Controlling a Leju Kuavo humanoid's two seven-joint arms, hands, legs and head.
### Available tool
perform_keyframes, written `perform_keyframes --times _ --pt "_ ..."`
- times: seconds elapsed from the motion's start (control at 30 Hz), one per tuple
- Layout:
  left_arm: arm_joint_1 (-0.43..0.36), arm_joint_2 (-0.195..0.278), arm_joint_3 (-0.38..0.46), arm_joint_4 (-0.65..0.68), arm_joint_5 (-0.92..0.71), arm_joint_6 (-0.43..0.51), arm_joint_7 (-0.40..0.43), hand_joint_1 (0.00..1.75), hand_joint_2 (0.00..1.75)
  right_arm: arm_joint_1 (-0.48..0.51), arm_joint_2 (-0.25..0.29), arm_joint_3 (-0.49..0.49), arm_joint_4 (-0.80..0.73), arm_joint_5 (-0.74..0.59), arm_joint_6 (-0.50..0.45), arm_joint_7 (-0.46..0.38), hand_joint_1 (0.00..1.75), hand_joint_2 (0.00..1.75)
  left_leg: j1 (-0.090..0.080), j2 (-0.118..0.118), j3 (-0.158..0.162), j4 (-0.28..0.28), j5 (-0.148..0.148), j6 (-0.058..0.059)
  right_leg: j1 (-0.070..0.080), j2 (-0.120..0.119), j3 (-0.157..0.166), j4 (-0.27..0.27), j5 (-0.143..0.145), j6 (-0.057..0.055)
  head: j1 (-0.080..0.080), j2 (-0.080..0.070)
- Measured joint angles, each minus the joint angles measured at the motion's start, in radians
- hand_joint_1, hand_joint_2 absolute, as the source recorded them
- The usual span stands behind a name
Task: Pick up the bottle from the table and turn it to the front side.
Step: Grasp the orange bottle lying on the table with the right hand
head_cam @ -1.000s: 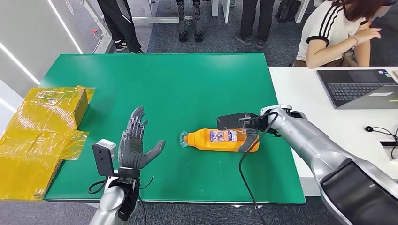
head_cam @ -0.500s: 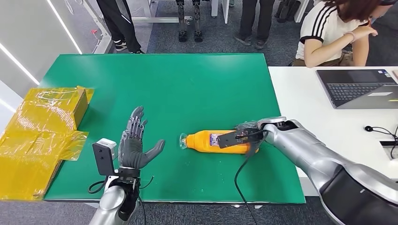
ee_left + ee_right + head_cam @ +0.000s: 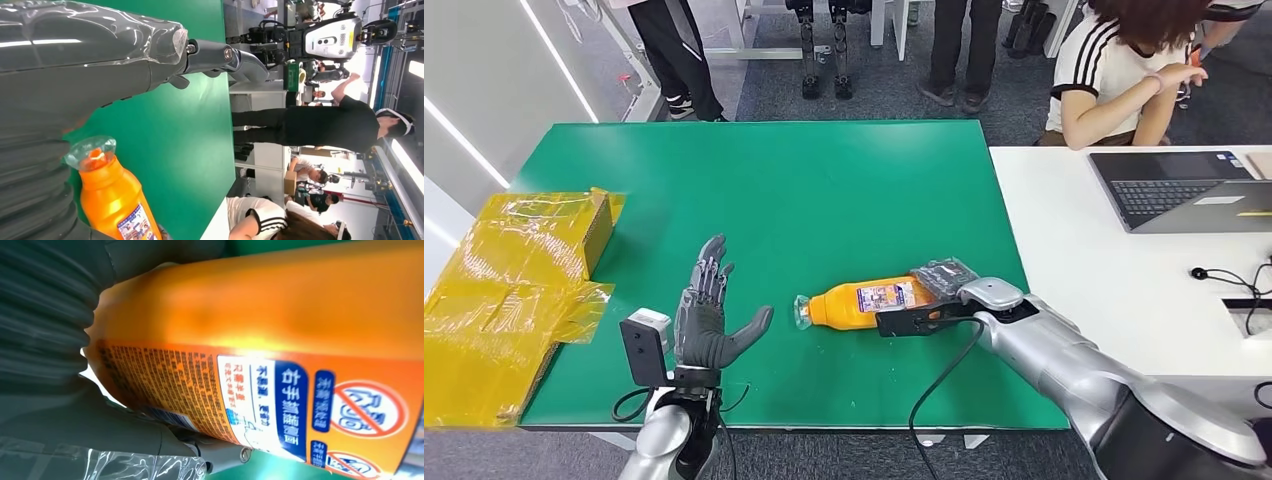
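Note:
The orange bottle is on its side with the green table beneath, clear cap pointing toward my left hand. My right hand grips its base end, dark fingers over the top. In the right wrist view the bottle's label is close up, with my right hand wrapped against it. My left hand stands open, fingers up, a short way from the cap. The left wrist view shows the bottle beyond my left hand. I cannot tell whether the bottle touches the table.
A yellow film-wrapped box sits at the table's left edge. To the right stands a white table with a laptop and a cable. A person sits behind it; others stand beyond the far edge.
My right hand has come down over the bottle's base end and closed around it. The bottle has shifted slightly toward my left hand. The head camera has tilted a little; the left hand is still.

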Motion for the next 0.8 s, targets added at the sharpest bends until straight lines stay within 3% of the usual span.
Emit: perform_keyframes --times 0.33,0.57,0.8 --pt "0.016 0.002 0.001 0.000 -0.001 0.002 -0.001 0.00 1.75 0.052 0.006 -0.084 -0.004 -0.081 -0.041 -0.086 1.75 1.75 0.000 0.000 0.004 0.000 0.000 0.000 0.000 0.000 0.004 0.000 0.000 0.000 0.000 0.000" --pt "0.033 0.010 0.002 -0.012 -0.014 0.011 -0.003 0.00 1.75 0.161 -0.049 -0.265 -0.115 -0.253 -0.037 -0.192 1.75 1.75 0.000 -0.002 0.002 0.000 0.000 0.000 0.000 -0.001 0.002 0.000 0.000 0.000 0.000 0.000" --pt "0.040 0.022 0.008 -0.022 -0.043 0.037 -0.003 0.00 1.75 0.370 -0.106 -0.495 -0.336 -0.368 -0.157 -0.291 1.75 1.75 0.000 -0.008 -0.007 0.001 0.000 0.001 0.000 -0.007 -0.004 0.000 0.000 0.000 0.000 0.000"
